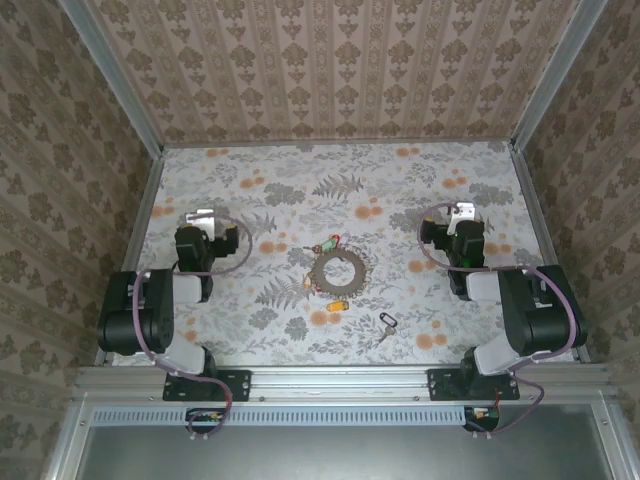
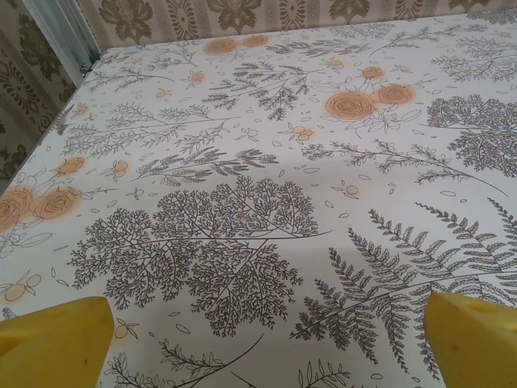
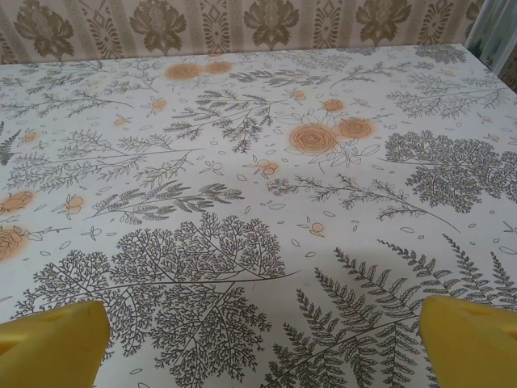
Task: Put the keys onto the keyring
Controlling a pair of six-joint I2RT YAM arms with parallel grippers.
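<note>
The keyring (image 1: pixel 338 272), a dark brownish ring with a wide hole, lies flat at the middle of the floral tablecloth. Small keys lie around it: a green-tagged one (image 1: pixel 328 243) just behind it, a yellow-tagged one (image 1: pixel 338 303) at its near edge, and a black-tagged one (image 1: pixel 387 322) nearer and to the right. My left gripper (image 1: pixel 203 217) sits far to the left of the ring, my right gripper (image 1: pixel 460 211) far to the right. In the wrist views, both the left gripper (image 2: pixel 266 339) and the right gripper (image 3: pixel 262 339) stand open, with bare cloth between their yellow fingertips (image 2: pixel 56 339) (image 3: pixel 52 343).
Patterned walls close off the table at the back and both sides, with metal corner posts (image 2: pixel 60 36) (image 3: pixel 493 24). The arm bases are bolted to a metal rail (image 1: pixel 340 382) along the near edge. Purple cables loop beside each wrist.
</note>
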